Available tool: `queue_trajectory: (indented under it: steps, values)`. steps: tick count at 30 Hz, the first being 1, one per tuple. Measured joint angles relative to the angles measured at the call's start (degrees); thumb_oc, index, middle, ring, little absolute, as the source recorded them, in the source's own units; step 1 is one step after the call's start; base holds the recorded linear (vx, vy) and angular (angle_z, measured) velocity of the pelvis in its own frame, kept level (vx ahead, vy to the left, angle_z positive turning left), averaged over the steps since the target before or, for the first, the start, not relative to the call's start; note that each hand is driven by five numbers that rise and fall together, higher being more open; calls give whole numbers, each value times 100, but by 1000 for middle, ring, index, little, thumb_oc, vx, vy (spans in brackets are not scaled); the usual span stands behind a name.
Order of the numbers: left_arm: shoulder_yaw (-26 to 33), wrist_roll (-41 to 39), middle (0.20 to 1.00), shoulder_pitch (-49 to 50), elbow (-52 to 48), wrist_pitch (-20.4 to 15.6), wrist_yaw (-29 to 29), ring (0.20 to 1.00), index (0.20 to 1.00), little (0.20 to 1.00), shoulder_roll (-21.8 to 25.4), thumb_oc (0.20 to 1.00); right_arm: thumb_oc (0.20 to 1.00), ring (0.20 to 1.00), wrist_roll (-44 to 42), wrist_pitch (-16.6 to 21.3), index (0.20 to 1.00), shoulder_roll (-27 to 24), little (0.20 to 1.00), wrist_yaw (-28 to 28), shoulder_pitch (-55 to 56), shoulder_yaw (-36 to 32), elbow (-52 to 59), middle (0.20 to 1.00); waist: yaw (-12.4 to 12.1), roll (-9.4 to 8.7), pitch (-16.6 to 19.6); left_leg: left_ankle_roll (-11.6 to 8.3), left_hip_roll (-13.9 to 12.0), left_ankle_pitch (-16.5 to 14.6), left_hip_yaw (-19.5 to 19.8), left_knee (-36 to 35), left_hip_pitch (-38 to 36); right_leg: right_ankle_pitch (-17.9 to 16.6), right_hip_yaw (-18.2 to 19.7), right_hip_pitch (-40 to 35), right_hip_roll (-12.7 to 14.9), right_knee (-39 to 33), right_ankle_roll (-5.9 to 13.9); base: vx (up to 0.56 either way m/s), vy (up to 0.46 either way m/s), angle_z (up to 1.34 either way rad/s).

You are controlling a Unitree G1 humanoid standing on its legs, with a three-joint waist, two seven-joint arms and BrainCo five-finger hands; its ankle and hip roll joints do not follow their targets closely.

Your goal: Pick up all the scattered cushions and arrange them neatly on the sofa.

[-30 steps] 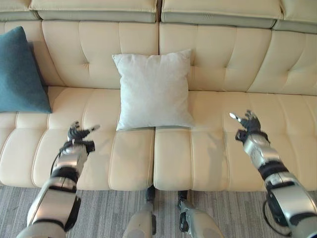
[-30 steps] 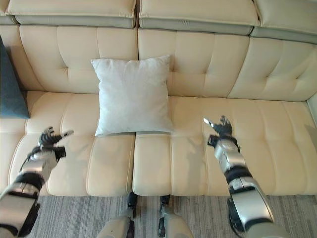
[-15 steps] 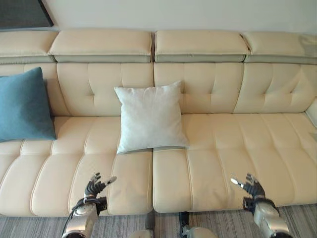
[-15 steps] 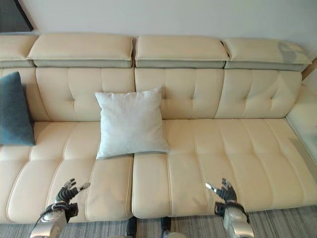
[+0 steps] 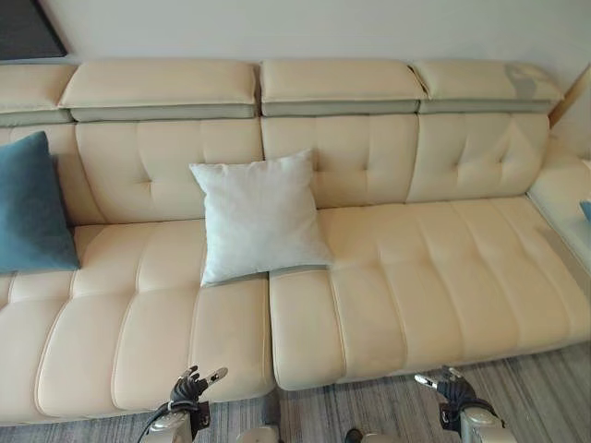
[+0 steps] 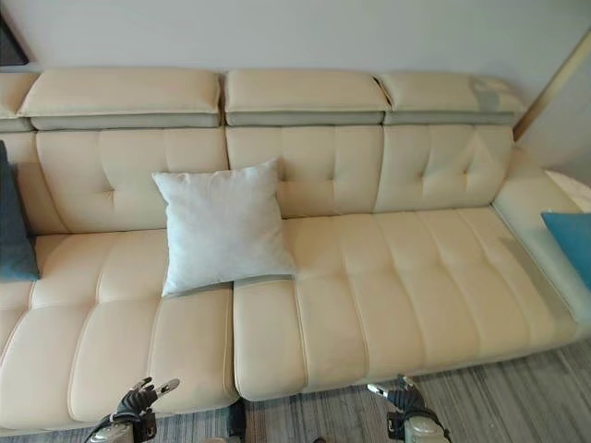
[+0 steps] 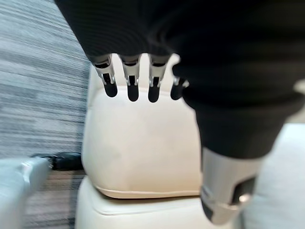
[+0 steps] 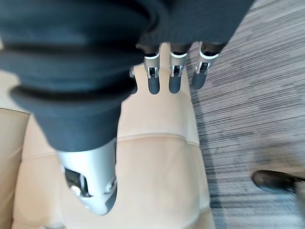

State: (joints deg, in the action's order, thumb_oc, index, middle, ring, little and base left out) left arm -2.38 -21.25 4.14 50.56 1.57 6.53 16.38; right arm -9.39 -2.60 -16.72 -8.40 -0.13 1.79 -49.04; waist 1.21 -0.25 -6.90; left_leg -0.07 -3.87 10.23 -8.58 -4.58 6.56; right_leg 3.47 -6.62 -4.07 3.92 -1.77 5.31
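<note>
A dark teal square fabric cushion [image 5: 32, 205] leans against the backrest at the far left of the long cream tufted leather sofa [image 5: 416, 277], and a pale grey square fabric cushion [image 5: 258, 217] stands propped against the backrest left of the middle. A bright blue cushion [image 6: 571, 240] lies on the sofa's right end section. Low in front of the seat edge, the left hand [image 5: 191, 388] and the right hand [image 5: 449, 386] both hover with fingers loosely spread, empty.

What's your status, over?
Left hand and right hand open, empty. White cushion and blue cushion on sofa. Nothing in the way.
</note>
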Motion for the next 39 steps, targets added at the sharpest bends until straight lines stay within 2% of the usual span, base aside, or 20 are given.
queue_trajectory:
  steps: [1, 3, 4, 5, 6, 7, 8, 9, 10, 12, 14, 16, 18, 19, 21, 24, 28, 30, 36, 39]
  values:
    - [-8, 0, 1000, 10, 3, -3, 10, 1000, 1000, 1000, -121, 1000, 1000, 1000, 51, 3, 1000, -54, 1000, -75, 45, 3, 11, 1000, 14, 163, 11, -86, -117, 102, 27, 2, 33, -124, 7, -51, -147, -200, -108, -236, -202, 3]
    - [-34, 2, 1000, 7, 3, -7, 29, 1000, 1000, 1000, -203, 1000, 1000, 1000, 89, 3, 1000, -73, 1000, -130, 115, 22, 5, 1000, 3, 296, 21, -192, -248, 173, 90, 11, 44, -195, 10, -115, -300, -290, -210, -363, -269, 6]
    - [-97, 0, 1000, 73, 17, -11, 35, 1000, 1000, 1000, -263, 1000, 1000, 1000, 103, 13, 1000, -107, 1000, -173, 166, 38, 9, 1000, 2, 362, 14, -321, -388, 296, 217, 118, 134, -238, -38, -118, -516, -259, -354, -478, -331, 36]
    - [-165, 3, 1000, -33, -15, -3, 41, 1000, 1000, 1000, -247, 1000, 1000, 1000, 104, 25, 1000, -115, 1000, -197, 222, 36, 51, 1000, 98, 379, 7, -489, -414, 419, 332, 281, 319, -184, -143, -54, -541, -206, -449, -300, -192, 48]
    - [-214, 4, 1000, -54, -31, -20, 43, 1000, 1000, 1000, -247, 1000, 1000, 1000, 103, 44, 1000, -139, 1000, -222, 226, 99, 48, 1000, 84, 355, -14, -600, -430, 648, 415, 266, 381, -165, -178, 17, -574, -119, -510, -243, -152, 44]
    - [-229, 8, 1000, -167, -115, -16, 40, 1000, 1000, 1000, -243, 1000, 1000, 1000, 103, 53, 1000, -167, 1000, -236, 202, 231, 76, 1000, 55, 207, -81, -931, -439, 1184, 520, 44, 413, -214, -258, 172, -531, -8, -684, -178, -119, 17]
    - [-249, 12, 1000, -195, -122, -15, 37, 1000, 1000, 1000, -241, 1000, 1000, 1000, 104, 72, 1000, -173, 1000, -242, 189, 228, 97, 1000, 50, 114, -132, -920, -398, 1172, 545, 22, 397, -263, -272, 194, -490, -28, -789, -151, -103, -8]
    - [-251, 19, 1000, -200, -109, -7, 35, 1000, 1000, 1000, -233, 1000, 1000, 1000, 103, 95, 1000, -170, 1000, -254, 119, 244, 104, 1000, 42, -49, -154, -930, -208, 757, 514, 174, 245, -375, -249, 214, -364, -126, -979, -121, -76, -17]
    - [-250, 20, 1000, -203, -109, -6, 33, 1000, 1000, 1000, -224, 1000, 1000, 1000, 104, 99, 1000, -181, 1000, -256, 79, 265, 135, 1000, 42, -155, -149, -732, -20, 354, 448, 339, 141, -463, -214, 200, -287, -182, -935, -104, -57, -16]
    - [-250, 43, 1000, -255, -143, -9, 30, 1000, 1000, 1000, -231, 1000, 1000, 1000, 152, 95, 1000, -304, 1000, -263, 58, 328, 219, 1000, 175, -92, -200, -473, 181, -43, 472, 318, -230, -587, -250, 247, -334, -283, -830, -67, -32, 18]
    - [-251, 44, 1000, -329, -269, -11, 30, 1000, 1000, 1000, -227, 1000, 1000, 1000, 154, 90, 1000, -329, 1000, -260, 38, 337, 219, 1000, 154, -45, -289, -472, 97, -47, 495, 198, -289, -596, -248, 276, -429, -301, -767, -40, -1, 7]
    - [-266, 45, 1000, -316, -326, -11, 21, 1000, 1000, 1000, -231, 1000, 1000, 1000, 155, 91, 1000, -327, 1000, -255, -3, 414, 218, 1000, 148, -38, -304, -458, 94, -58, 497, 230, -280, -557, -199, 322, -431, -322, -841, -28, 12, -16]
    - [-267, 46, 1000, -264, -327, -6, 12, 1000, 1000, 1000, -264, 1000, 1000, 1000, 154, 96, 1000, -340, 1000, -233, -37, 421, 232, 1000, 147, 75, -328, -387, 80, -165, 490, 264, -289, -569, -117, 334, -456, -323, -821, -43, 58, -17]
    - [-261, 45, 1000, -262, -332, -6, 8, 1000, 1000, 1000, -285, 1000, 1000, 1000, 154, 95, 1000, -349, 1000, -229, 5, 422, 242, 1000, 174, 139, -353, -446, 63, -361, 466, 326, -284, -629, -120, 349, -448, -324, -811, -42, 89, -16]
    - [-264, 47, 1000, -204, -323, 2, -4, 1000, 1000, 1000, -309, 1000, 1000, 1000, 154, 91, 1000, -334, 1000, -207, 53, 430, 247, 1000, 141, 275, -349, -236, 58, -611, 478, 371, -270, -694, -101, 325, -462, -289, -732, -10, 90, -13]
    - [-273, 185, 1000, -193, -333, 6, -33, 1000, 1000, 1000, -310, 1000, 1000, 1000, 154, 83, 1000, -331, 1000, -202, 95, 421, 248, 1000, 210, 329, -334, -131, 155, -583, 474, -43, -409, -730, -100, 355, -360, -290, -588, -5, 88, 8]
    - [-398, 254, 1000, -120, -322, 17, -39, 1000, 1000, 1000, -299, 1000, 1000, 1000, 155, 87, 1000, -318, 1000, -204, 114, 419, 251, 1000, 264, 321, -253, -75, 251, -557, 466, -34, -490, -765, -36, 329, -257, -316, -414, -54, 120, -2]
    - [-435, 267, 1000, -80, -325, 23, -70, 1000, 1000, 1000, -309, 1000, 1000, 1000, 155, 87, 1000, -307, 1000, -201, 93, 423, 251, 1000, 265, 314, -230, -56, 271, -571, 408, -38, -521, -770, 35, 328, -255, -319, -398, -58, 116, -21]
    - [-445, 293, 1000, -115, -313, 51, -107, 1000, 1000, 1000, -288, 1000, 1000, 1000, 153, 84, 1000, -199, 1000, -197, 184, 392, 227, 1000, 405, 151, -140, 55, 326, -604, -65, -5, -723, -946, 531, 363, -239, -285, -352, -112, 119, -42]
    - [-431, 464, 1000, -258, -300, 50, -101, 1000, 1000, 1000, -204, 1000, 1000, 1000, 150, 85, 1000, -84, 1000, -198, 48, 375, 229, 1000, 433, 21, -161, 124, 301, -715, -650, -21, -725, -1204, 1022, 674, -279, -259, -136, -139, 54, -134]
